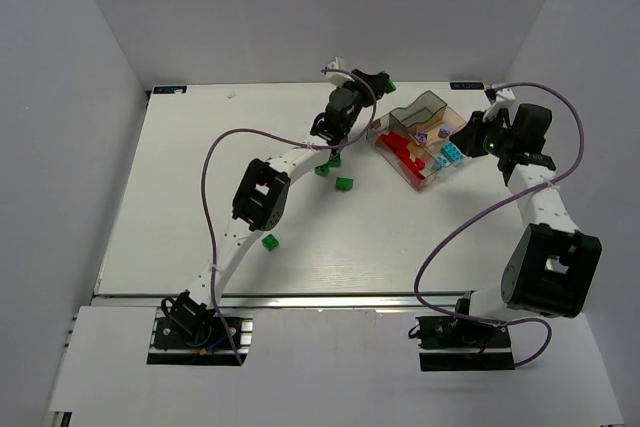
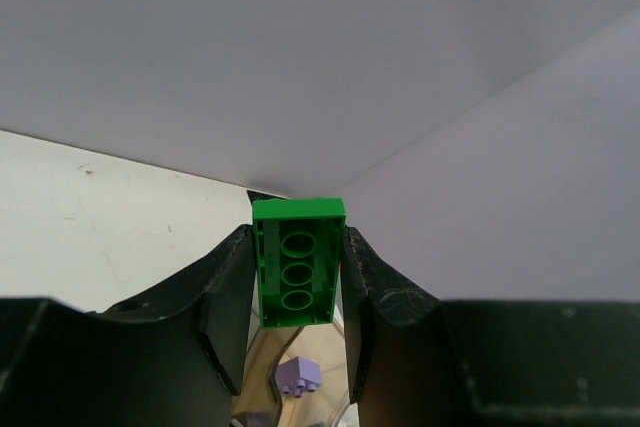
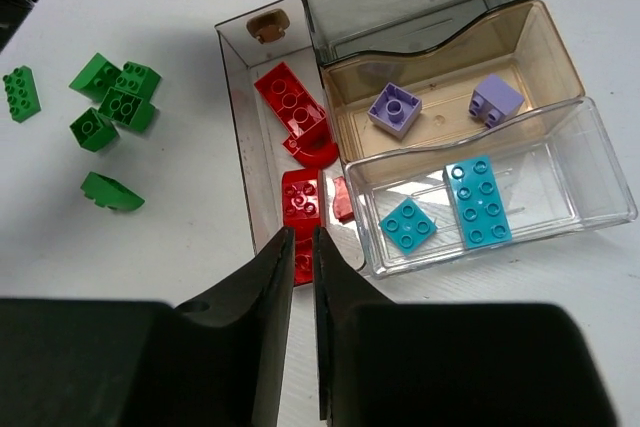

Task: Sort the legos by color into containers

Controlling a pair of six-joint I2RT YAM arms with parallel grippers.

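**A:** Where was the green brick (image 2: 298,269)?

**B:** My left gripper (image 2: 298,247) had it clamped between both fingers, up by the far edge of the worktop, right of middle, above the tray (image 1: 430,103). Its long axis ran in line with the fingers, and its hollow underside faced my wrist camera.

**A:** And your other arm?

**B:** My right gripper (image 3: 303,269) hung by the blue legos in the tray. Its fingers were nearly together, with nothing between them.
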